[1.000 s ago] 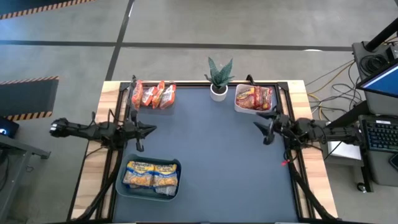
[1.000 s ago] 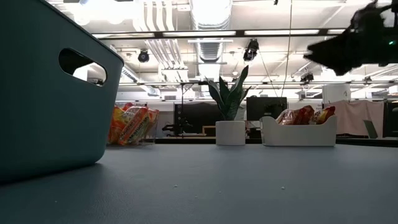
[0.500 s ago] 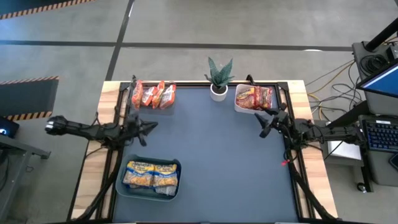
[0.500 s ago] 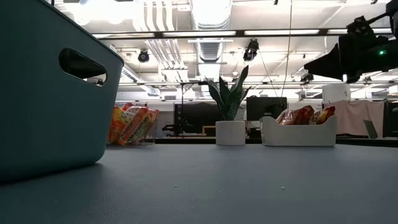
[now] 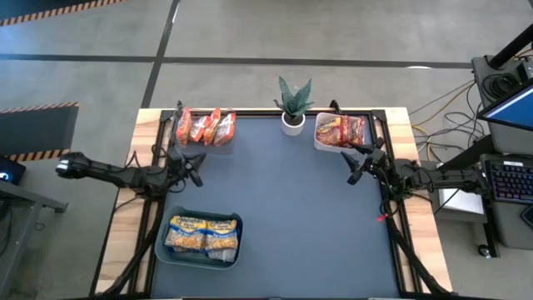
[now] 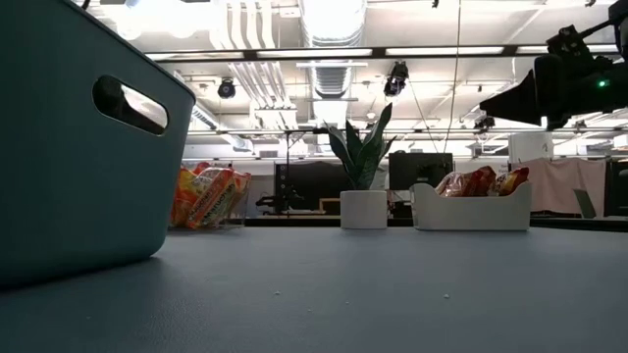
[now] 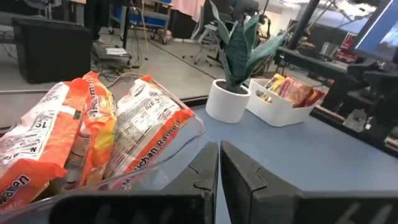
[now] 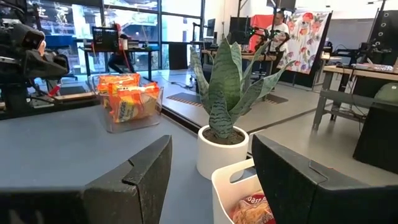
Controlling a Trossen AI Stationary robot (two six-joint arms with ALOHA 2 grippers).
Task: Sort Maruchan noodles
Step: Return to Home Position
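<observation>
At the bench's (image 5: 283, 217) near edge, yellow Maruchan packets (image 5: 204, 234) are lying in the grey-blue bin (image 5: 166, 250). Farther in, the left gripper (image 5: 196, 161) is hovering with jaws closed on nothing, and the right gripper (image 5: 351, 163) with jaws half open. Along the far edge, orange packets (image 5: 204, 127) are sitting in the transparent bin (image 5: 208, 145) and red packets (image 5: 340, 131) in the white bin (image 5: 320, 142).

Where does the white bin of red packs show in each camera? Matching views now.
High view: white bin at the table's back edge, right of the potted plant.
Low view: bin far back, right of the plant.
Left wrist view: bin just beyond the plant's pot.
Right wrist view: bin close up, before the pot.
Shared landmark: the plant, beside it everywhere.
</observation>
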